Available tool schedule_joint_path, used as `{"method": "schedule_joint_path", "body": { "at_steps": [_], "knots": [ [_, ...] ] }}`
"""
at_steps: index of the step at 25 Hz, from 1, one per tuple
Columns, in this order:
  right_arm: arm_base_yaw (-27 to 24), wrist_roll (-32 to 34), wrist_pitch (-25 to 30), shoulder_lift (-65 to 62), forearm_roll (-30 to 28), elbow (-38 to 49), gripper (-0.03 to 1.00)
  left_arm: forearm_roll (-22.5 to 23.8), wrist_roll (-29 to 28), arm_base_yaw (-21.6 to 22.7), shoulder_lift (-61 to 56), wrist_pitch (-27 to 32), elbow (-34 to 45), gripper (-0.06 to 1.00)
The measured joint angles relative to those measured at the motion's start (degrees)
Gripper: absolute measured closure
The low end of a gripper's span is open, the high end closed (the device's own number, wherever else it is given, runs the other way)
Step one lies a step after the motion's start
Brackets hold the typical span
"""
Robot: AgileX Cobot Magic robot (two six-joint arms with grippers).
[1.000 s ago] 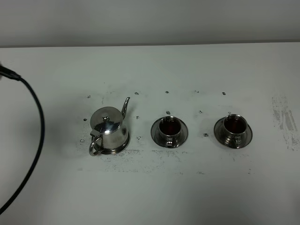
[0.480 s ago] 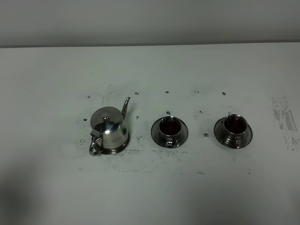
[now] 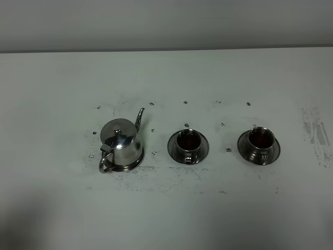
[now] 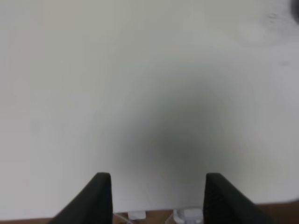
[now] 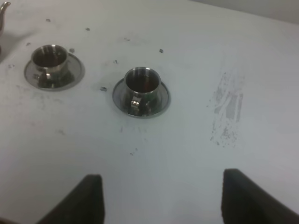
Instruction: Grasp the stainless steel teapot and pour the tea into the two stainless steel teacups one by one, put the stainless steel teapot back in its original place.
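The stainless steel teapot (image 3: 120, 143) stands upright at the left of the table, spout pointing to the back right. The two stainless steel teacups (image 3: 188, 141) (image 3: 260, 139) stand on their saucers to its right, each holding dark tea. Neither gripper shows in the exterior view. My left gripper (image 4: 158, 179) is open and empty over bare table. My right gripper (image 5: 163, 177) is open and empty, well back from the cups (image 5: 49, 57) (image 5: 142, 81). The teapot's spout tip (image 5: 3, 7) shows at the edge of the right wrist view.
The white table (image 3: 166, 208) has small dark specks around the tea set and a scuffed grey patch (image 3: 315, 133) at the right. A grey wall runs along the back edge. The table's wooden front edge shows under the left gripper.
The black cable of the left arm, seen at the left edge a second ago, has left the exterior view. The teapot and cups have not moved.
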Motion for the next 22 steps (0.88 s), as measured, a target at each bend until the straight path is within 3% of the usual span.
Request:
{"method": "schedule_joint_path", "body": {
  "at_steps": [5,7,14,22],
  "knots": [
    [0.0,0.0,0.0,0.0,0.0,0.0,0.45,-11.46,2.29,0.0,0.0,-7.75,0.0,0.51],
    [0.0,0.0,0.0,0.0,0.0,0.0,0.45,-13.34,2.44,0.0,0.0,-9.52,0.0,0.51],
    [0.0,0.0,0.0,0.0,0.0,0.0,0.45,-12.66,2.49,0.27,-1.15,-12.22,0.0,0.52],
    [0.0,0.0,0.0,0.0,0.0,0.0,0.45,-11.58,2.44,5.33,-5.34,-12.82,0.0,0.54]
  ]
}}
